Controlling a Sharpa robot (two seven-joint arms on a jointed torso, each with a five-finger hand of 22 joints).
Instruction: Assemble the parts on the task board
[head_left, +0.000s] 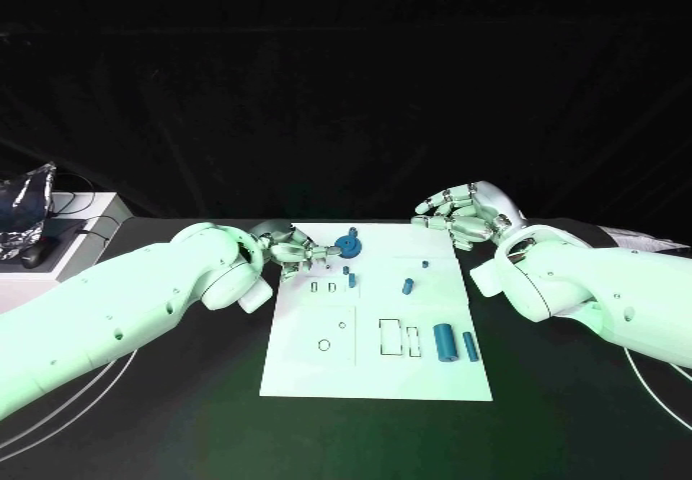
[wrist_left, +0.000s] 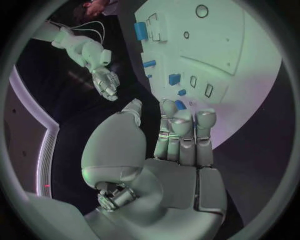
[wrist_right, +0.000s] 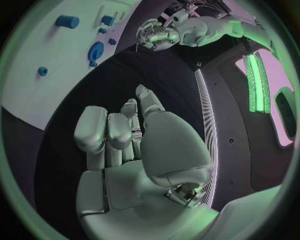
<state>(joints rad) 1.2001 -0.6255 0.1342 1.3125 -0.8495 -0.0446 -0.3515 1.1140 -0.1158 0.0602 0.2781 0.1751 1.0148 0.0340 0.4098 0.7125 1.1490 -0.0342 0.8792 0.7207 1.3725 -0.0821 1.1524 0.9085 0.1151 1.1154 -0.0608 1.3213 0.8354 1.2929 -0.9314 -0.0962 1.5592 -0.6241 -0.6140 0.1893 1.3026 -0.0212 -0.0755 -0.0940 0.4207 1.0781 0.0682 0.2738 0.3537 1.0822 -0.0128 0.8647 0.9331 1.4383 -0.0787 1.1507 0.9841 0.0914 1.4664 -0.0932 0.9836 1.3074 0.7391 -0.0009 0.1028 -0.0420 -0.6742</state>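
The white task board (head_left: 378, 350) lies mid-table. A round blue part (head_left: 351, 243) stands near its far edge, with small blue pieces (head_left: 408, 285) behind two blue cylinders (head_left: 444, 341) at the near right. My left hand (head_left: 294, 248) is at the board's far left corner, beside the round part and holding nothing. In the left wrist view its fingers (wrist_left: 182, 131) stretch toward a blue part (wrist_left: 180, 105) that peeks past the fingertips; I cannot tell if they touch. My right hand (head_left: 464, 213) hovers at the far right corner, its fingers (wrist_right: 109, 132) empty.
Black outlines of empty slots (head_left: 389, 337) mark the board's near half. A crumpled silver object (head_left: 26, 212) sits on a stand at the table's far left. Cables (head_left: 87, 225) run beside it. Black table (head_left: 173, 420) surrounds the board.
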